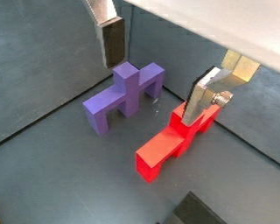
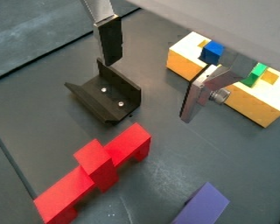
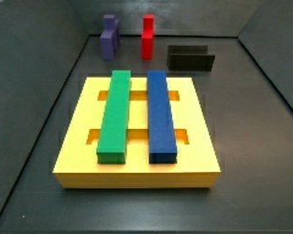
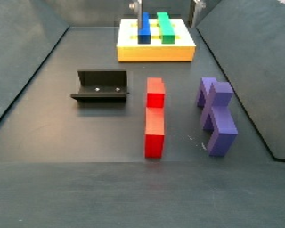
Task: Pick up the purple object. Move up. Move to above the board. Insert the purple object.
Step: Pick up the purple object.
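The purple object (image 1: 122, 98) lies on the dark floor beside a red block (image 1: 168, 147); both side views show it (image 3: 110, 37) (image 4: 216, 116) far from the board. The board (image 3: 78, 137) is a yellow slab carrying a long green bar (image 3: 116, 111) and a long blue bar (image 3: 159, 111); it also appears in the wrist view (image 2: 184, 59) and the side view (image 4: 157, 52). My gripper (image 1: 152, 92) (image 2: 150, 87) hangs well above the floor, open, with nothing between its silver fingers (image 1: 111, 39). The purple object sits below, apart from them.
The black fixture (image 2: 105, 94) (image 4: 103, 86) (image 3: 190, 58) stands on the floor on the red block's (image 4: 155, 116) far side from the purple object. Grey walls enclose the floor on all sides.
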Controlling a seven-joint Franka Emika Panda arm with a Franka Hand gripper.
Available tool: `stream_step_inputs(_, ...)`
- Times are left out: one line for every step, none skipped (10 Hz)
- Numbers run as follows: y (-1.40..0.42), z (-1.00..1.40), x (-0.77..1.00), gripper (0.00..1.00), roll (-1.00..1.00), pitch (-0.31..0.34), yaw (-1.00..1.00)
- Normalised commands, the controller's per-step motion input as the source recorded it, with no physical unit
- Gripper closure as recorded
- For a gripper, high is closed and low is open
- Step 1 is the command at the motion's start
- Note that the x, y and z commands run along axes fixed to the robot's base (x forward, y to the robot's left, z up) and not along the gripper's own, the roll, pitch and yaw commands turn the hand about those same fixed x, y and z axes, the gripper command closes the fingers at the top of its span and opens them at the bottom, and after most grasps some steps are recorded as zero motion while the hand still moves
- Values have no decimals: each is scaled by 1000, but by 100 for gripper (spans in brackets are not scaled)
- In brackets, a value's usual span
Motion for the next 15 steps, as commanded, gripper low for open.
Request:
stream_step_inputs(17, 0, 0, 0, -7, 0, 0)
stream_step_inputs(0, -29, 0, 0, 0, 0, 0)
stream_step_inputs(0, -111, 0, 0, 0, -6, -26)
stream_step_inputs(209, -40, -97, 0, -69, -40, -137)
stream_step_inputs(314, 0, -49, 0, -86, -7, -169)
stream_step_inputs(340, 0, -109, 0, -89, -10, -209)
stream_step_inputs(331, 0, -177, 0, -74, -34, -229)
stream_step_inputs(254, 0, -151, 0, -54, -19, -237)
stream_step_inputs(146, 0, -103, 0, -11, 0, -231)
stream_step_inputs(91, 0, -66, 0, 0, 0, -214)
stream_step_inputs(66, 0, -23, 0, 0, 0, -209)
stream_step_inputs(69, 0, -6, 0, 0, 0, -194)
stream_step_inputs(0, 0, 0, 0, 0, 0, -106)
stream_step_inputs(0, 0, 0, 0, 0, 0, -71)
stream_step_inputs(0, 0, 0, 0, 0, 0, -43)
